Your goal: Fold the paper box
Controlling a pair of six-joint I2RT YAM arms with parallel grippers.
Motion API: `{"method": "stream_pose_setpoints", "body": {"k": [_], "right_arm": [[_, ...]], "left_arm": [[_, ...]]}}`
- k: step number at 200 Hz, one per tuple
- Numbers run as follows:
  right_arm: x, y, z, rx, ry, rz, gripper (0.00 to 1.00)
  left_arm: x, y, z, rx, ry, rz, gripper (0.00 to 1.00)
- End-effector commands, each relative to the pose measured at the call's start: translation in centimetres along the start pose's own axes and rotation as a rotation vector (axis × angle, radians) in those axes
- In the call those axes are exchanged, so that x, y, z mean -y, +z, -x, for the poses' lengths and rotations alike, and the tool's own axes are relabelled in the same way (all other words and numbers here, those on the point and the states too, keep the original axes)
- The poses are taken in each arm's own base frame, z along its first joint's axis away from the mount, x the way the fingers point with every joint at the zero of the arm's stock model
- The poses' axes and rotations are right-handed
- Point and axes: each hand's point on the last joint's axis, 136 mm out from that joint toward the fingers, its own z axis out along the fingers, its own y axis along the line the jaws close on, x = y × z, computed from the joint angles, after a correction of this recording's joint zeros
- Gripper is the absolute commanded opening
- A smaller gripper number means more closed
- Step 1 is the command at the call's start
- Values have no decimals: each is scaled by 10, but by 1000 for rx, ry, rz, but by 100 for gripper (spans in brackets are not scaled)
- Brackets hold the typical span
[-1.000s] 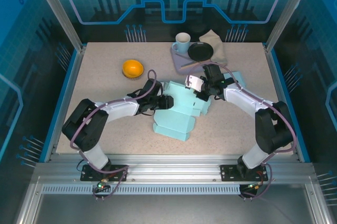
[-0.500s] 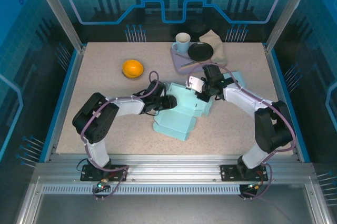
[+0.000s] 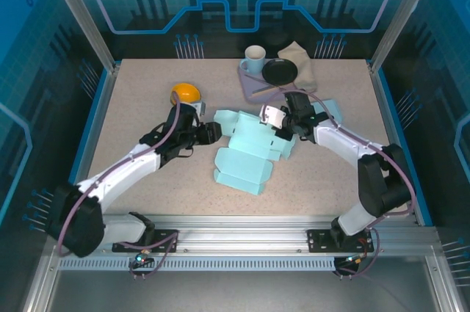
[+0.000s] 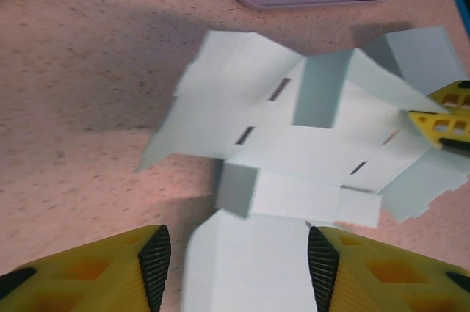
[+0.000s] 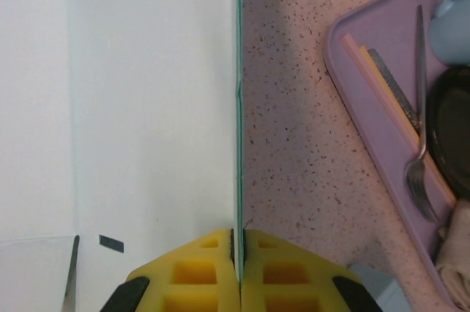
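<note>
One pale-blue paper box, a die-cut blank only partly creased, is lying near the middle of the bench. Its panels and slotted flaps are sprawling, and one short wall is standing up near its centre.

At the blank's two o'clock edge the right pincer is pinching a raised panel. Its wrist view is showing the sheet's thin edge clamped between the yellow fingers, which are pressing together on it. That hold is probably anchoring the sheet and propping that wall while the other arm works.

The left pincer is hovering at the blank's nine o'clock, just beside the left flap, spread and gripping nothing. From its own camera a near flap is lying in line between the black pads, so it seems to be lining up for a crease.

Farther out, a lilac tray is sitting at twelve o'clock, carrying a black dish and a fork, with a light-blue mug at its far corner. An orange round item is resting at ten o'clock, apart from the paper.
</note>
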Motion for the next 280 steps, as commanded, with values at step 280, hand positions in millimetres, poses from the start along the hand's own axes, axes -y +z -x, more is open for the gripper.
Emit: {"method": "stream_pose_setpoints", "body": {"k": [280], "right_arm": [[-50, 15, 22, 61, -660, -281, 0]], "left_arm": [[-20, 45, -68, -72, 200, -92, 44]]}}
